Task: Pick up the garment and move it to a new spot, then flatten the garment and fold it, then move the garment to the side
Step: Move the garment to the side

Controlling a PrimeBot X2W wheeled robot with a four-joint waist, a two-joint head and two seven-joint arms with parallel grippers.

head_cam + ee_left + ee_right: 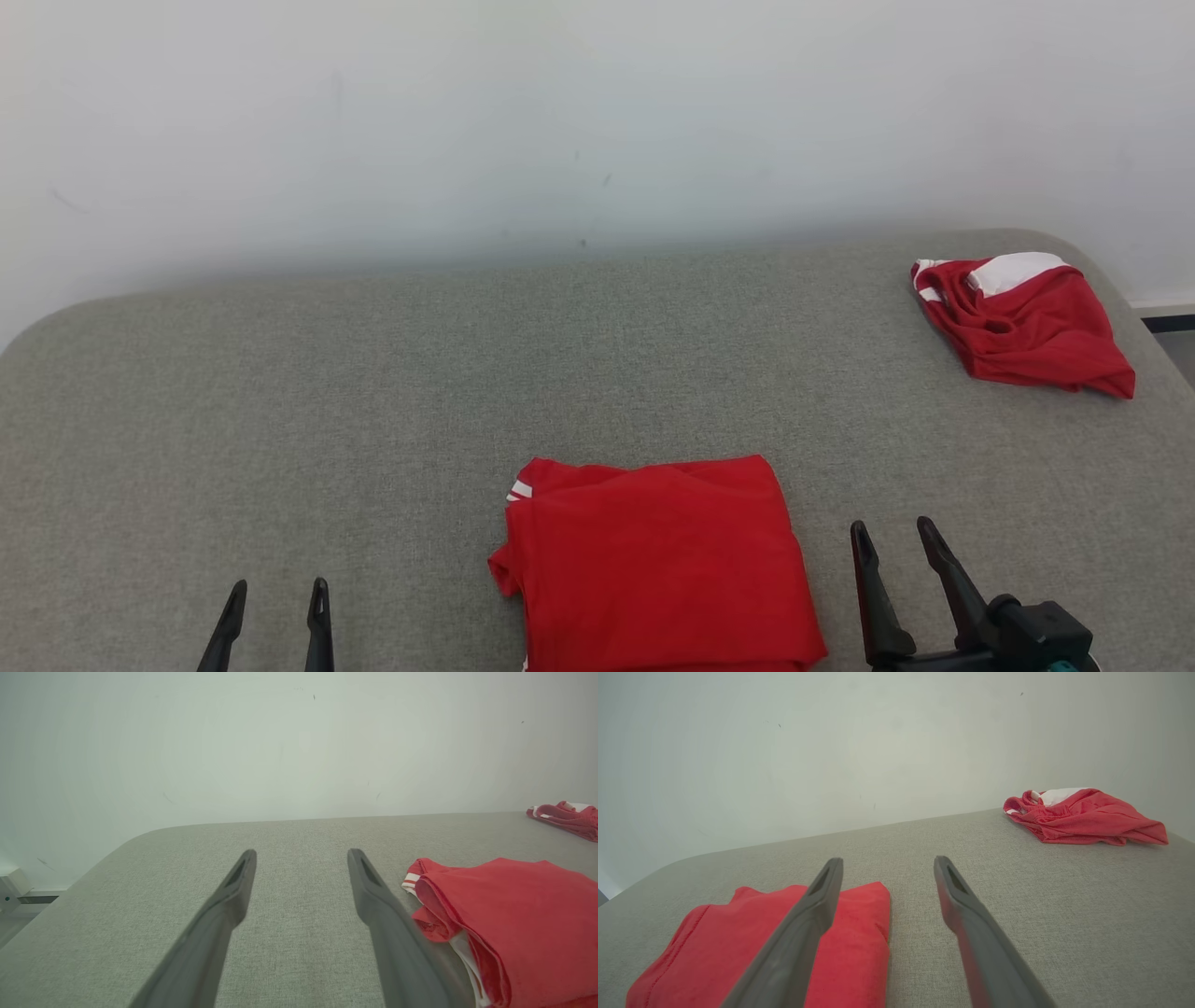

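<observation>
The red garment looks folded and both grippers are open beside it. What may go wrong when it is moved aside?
1. The folded garment is loose layers; lifting one edge with the left gripper or right gripper alone may unfold it.
2. Moved far right, it could land on the crumpled garment.

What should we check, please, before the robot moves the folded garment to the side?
1. Folded garment lies flat and folded: ok.
2. Left gripper open, empty: ok.
3. Right gripper open, empty: ok.
4. Grey surface bare on the left for placing: ok.
5. Crumpled garment lies apart, far right: ok.
6. Folded garment's near edge, cut off in the head view: cannot tell.
</observation>
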